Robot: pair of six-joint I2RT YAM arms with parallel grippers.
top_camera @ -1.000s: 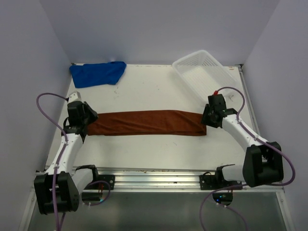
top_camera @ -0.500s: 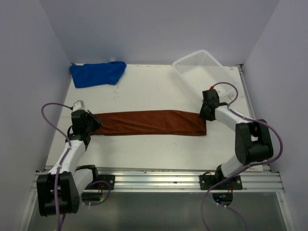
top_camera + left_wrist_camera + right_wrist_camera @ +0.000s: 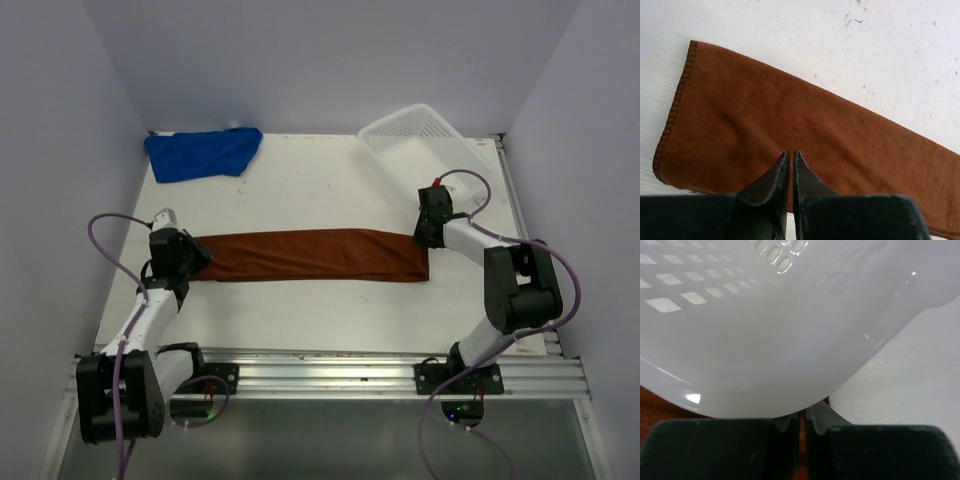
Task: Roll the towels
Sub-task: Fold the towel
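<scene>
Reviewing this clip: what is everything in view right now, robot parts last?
brown towel: one, rust-brown, long folded strip lying left to right, centre.
blue towel: one, royal blue, bunched at the far left corner.
basket: one, white mesh plastic, far right.
table: one, white, under everything.
cables: several, purple, looping beside both arms.
left pincer: one, black, shut, tips above the brown towel's left end.
right pincer: one, black, shut, at that towel's right end, by the basket's near corner.

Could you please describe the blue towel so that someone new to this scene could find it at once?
On the white table, look to the far left corner. The blue towel lies bunched there; the brown towel is a long flat strip mid-table, and the basket is white plastic.
</scene>
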